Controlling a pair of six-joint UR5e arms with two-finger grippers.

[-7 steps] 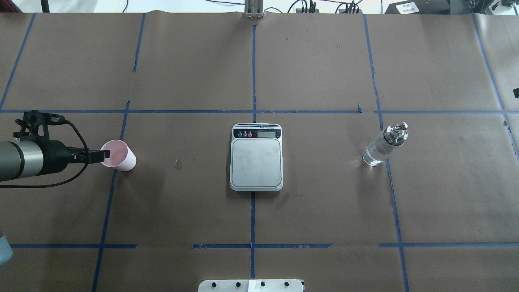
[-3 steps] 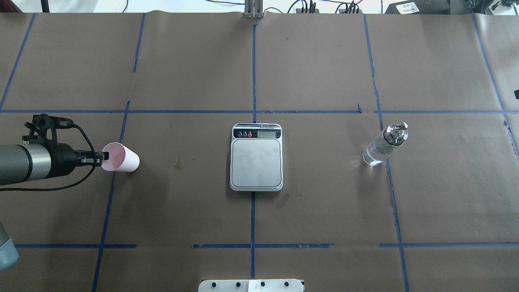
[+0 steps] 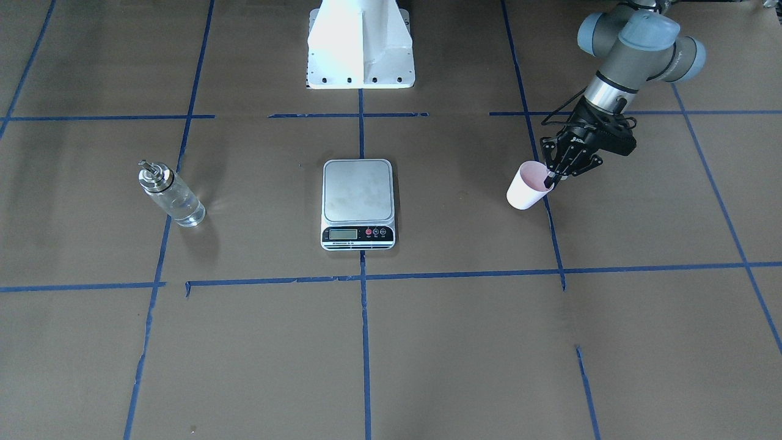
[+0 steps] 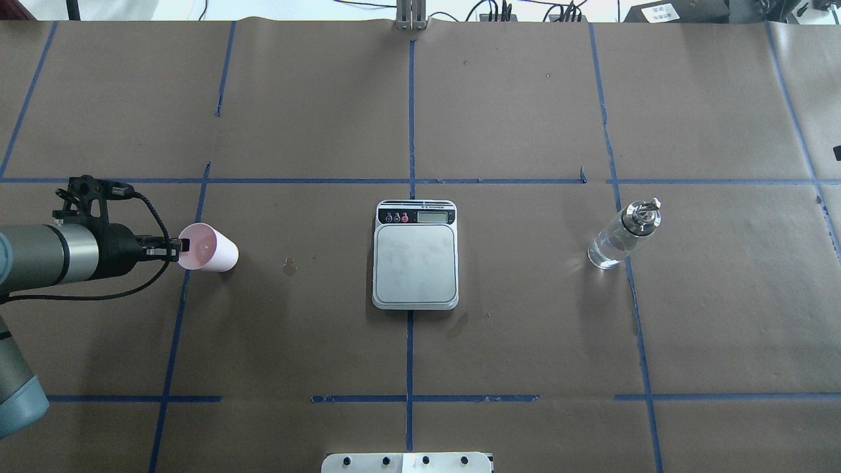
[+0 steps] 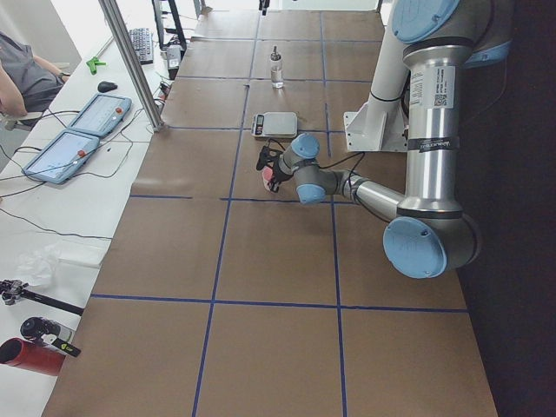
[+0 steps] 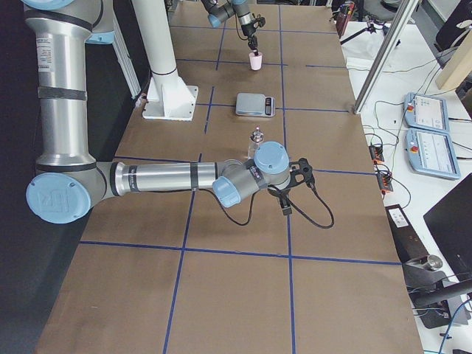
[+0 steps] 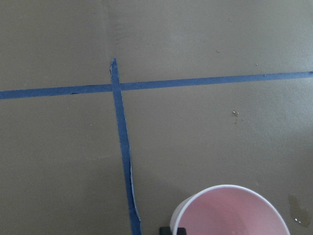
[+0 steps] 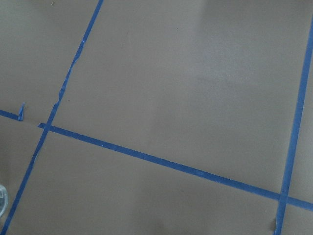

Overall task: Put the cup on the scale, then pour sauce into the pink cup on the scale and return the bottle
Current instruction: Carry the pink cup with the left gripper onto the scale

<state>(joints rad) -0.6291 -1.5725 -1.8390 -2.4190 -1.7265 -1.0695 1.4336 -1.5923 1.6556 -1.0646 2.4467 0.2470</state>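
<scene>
My left gripper is shut on the near rim of the pale pink cup, one finger inside it. The cup hangs tilted, left of the scale; it also shows in the front view and the left wrist view. The white scale with its bare grey platform lies at the table's centre. The clear glass bottle with its silver spout stands to the right of the scale, with clear sauce inside. My right gripper shows only in the exterior right view, near the bottle; it is open.
Brown paper with blue tape lines covers the table. A small wet stain lies between cup and scale. The robot's white base stands on the near side of the scale. Tablets and cables lie on the side bench beyond a metal post.
My left gripper has moved right, towards the scale, carrying the cup by its rim. The scale and the bottle have not moved.
</scene>
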